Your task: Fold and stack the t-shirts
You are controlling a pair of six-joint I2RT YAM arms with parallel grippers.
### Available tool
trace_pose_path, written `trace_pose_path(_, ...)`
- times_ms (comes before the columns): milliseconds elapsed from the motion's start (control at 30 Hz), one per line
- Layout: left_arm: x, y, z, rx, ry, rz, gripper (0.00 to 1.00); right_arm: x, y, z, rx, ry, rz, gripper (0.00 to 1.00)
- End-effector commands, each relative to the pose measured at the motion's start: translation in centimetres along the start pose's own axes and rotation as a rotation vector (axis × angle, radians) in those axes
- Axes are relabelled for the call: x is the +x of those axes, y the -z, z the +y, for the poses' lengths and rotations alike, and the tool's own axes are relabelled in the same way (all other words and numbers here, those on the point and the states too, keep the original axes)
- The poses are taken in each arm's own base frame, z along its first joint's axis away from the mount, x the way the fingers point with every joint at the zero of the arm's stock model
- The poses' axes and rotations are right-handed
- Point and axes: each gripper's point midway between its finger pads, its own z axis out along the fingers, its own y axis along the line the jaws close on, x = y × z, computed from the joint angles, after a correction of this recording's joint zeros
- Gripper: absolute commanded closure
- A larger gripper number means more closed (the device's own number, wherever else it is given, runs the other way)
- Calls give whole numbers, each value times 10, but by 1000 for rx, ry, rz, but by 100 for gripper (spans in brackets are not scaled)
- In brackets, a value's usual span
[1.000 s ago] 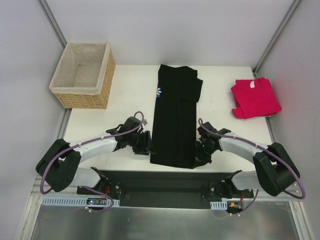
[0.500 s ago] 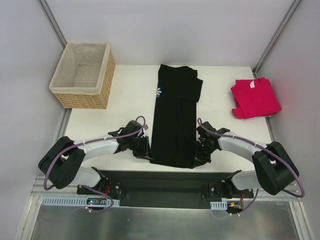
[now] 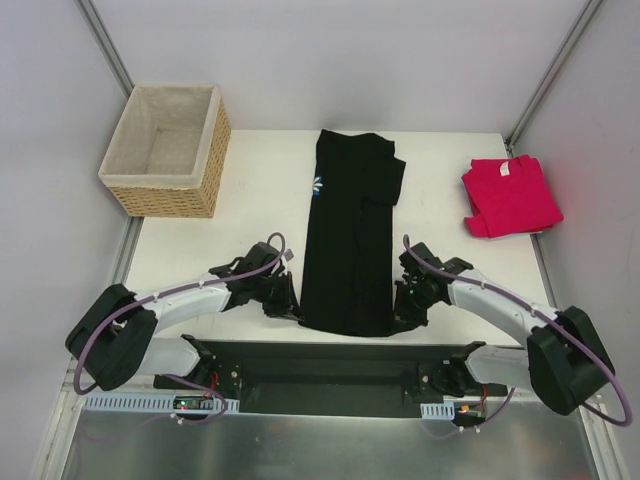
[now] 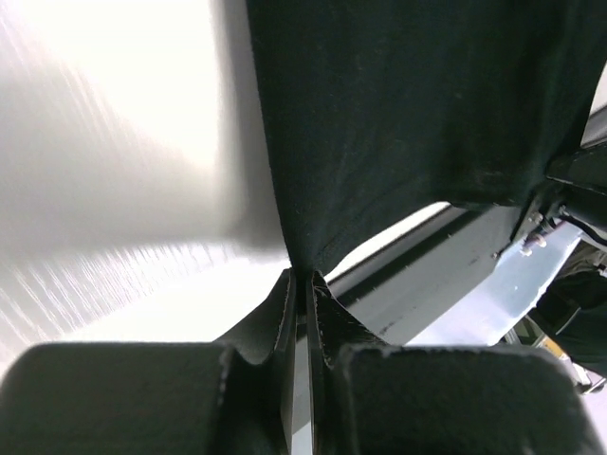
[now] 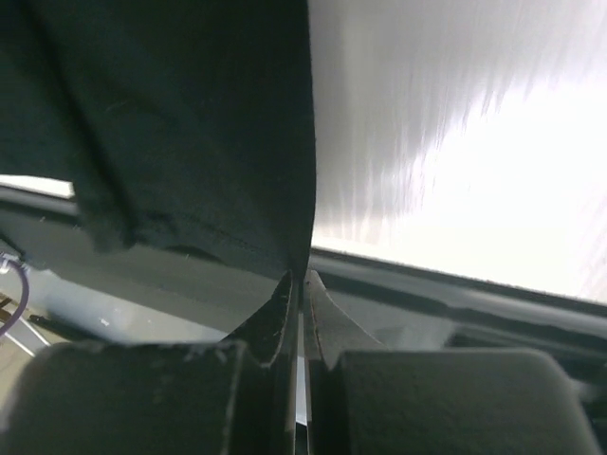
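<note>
White tabletop (image 3: 250, 200) fills the middle of the overhead view, with a wicker basket (image 3: 170, 196) at its upper left corner. At lower left, the left gripper (image 3: 290, 308) is pinched tight on the near left corner of the black shirt (image 3: 350, 240), which lies folded into a long strip down the centre of the frame. At the strip's lower right, the right gripper (image 3: 403, 318) is clamped on the other near corner. The red shirt (image 3: 510, 195) lies folded at upper right, well apart.
</note>
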Motion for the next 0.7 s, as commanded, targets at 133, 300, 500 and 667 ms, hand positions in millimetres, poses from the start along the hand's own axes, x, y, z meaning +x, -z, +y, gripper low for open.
trace_pose_path(133, 25, 19, -4, 20, -1, 38, 100, 27, 25, -12, 4, -6, 0, 99)
trace_pose_path(300, 33, 28, -5, 16, 10, 45, 100, 35, 33, -16, -6, -12, -7, 99)
trace_pose_path(500, 47, 36, -10, 22, 10, 70, 100, 44, 41, -21, -18, -20, -31, 99)
trace_pose_path(667, 63, 41, -10, 6, 12, 101, 100, 53, 46, -25, -43, -48, -52, 99)
